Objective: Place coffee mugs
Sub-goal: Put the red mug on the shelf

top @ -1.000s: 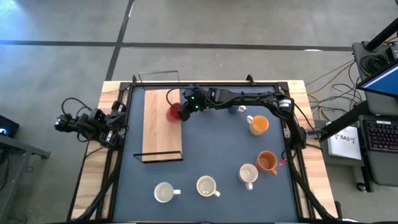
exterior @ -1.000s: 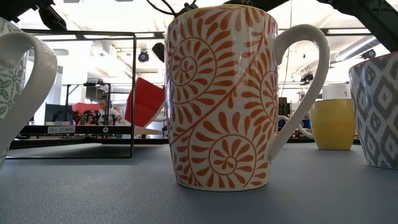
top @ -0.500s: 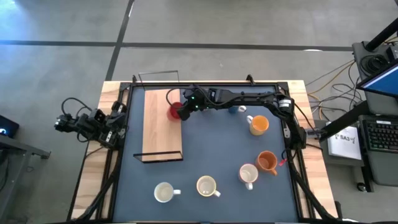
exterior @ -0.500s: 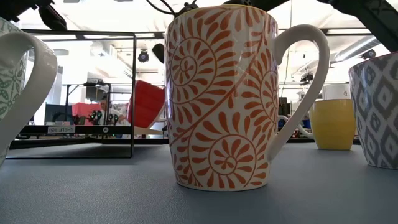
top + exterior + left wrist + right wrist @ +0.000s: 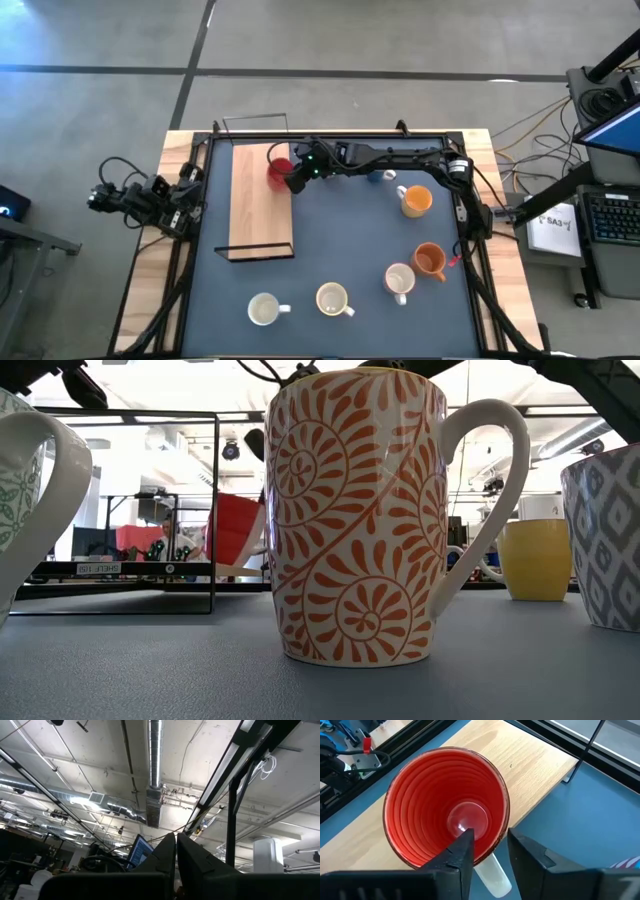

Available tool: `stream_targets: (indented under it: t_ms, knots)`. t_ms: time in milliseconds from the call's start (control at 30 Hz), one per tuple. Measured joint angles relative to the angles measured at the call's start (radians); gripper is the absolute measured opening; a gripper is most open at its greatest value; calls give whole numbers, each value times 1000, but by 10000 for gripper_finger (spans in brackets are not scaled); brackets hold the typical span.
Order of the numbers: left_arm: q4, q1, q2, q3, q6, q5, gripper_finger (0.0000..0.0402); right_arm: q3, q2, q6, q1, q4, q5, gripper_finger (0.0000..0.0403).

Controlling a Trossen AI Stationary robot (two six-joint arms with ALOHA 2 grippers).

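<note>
Since the earlier frame, the red mug has shifted further onto the wooden board, and the right gripper has loosened. High view: red mug sits at the board's edge; left gripper is parked off the table's left side. Low view: red mug stands upright behind the orange-patterned mug. Left wrist view: left fingers are pressed together, pointing at the ceiling. Right wrist view: right fingers are spread, straddling the mug's rim beside its white handle.
</note>
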Motion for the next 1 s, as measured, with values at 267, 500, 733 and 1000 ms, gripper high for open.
stream_targets:
  t_ms: [267,500,733,1000]
  knots:
    - [0,0,0,0,0,-1,0,0,0,0,0,66,0,122]
    - [-1,0,0,0,0,-1,0,0,0,0,0,84,0,140]
    - [-16,0,0,0,0,-1,0,-1,-56,-68,9,77,5,135]
    - [-73,0,7,0,-28,-2,0,-126,-234,-290,160,141,131,121]
